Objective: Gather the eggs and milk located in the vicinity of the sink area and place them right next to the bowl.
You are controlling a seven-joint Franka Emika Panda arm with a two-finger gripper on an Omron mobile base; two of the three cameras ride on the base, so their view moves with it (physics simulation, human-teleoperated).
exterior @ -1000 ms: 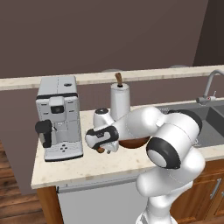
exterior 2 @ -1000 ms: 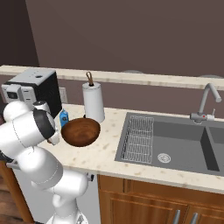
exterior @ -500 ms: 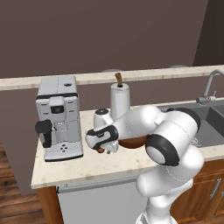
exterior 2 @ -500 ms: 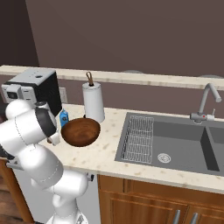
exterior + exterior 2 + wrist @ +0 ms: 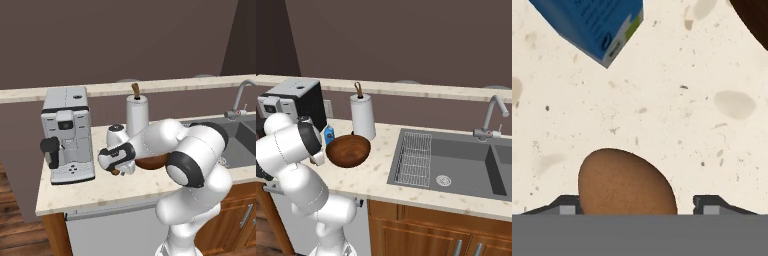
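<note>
Brown egg (image 5: 627, 182) cut off between hand (image 5: 637, 205) fingertips, grip unclear, milk carton (image 5: 592, 25) cropped above, bowl (image 5: 348, 150) partly hidden.

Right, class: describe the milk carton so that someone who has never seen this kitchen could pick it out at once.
Start at the coffee machine on the left end of the counter. Between it and the wooden bowl, left of the white paper-towel roll, stands the milk carton. It is the only blue thing there, and small beside its neighbours.
</note>
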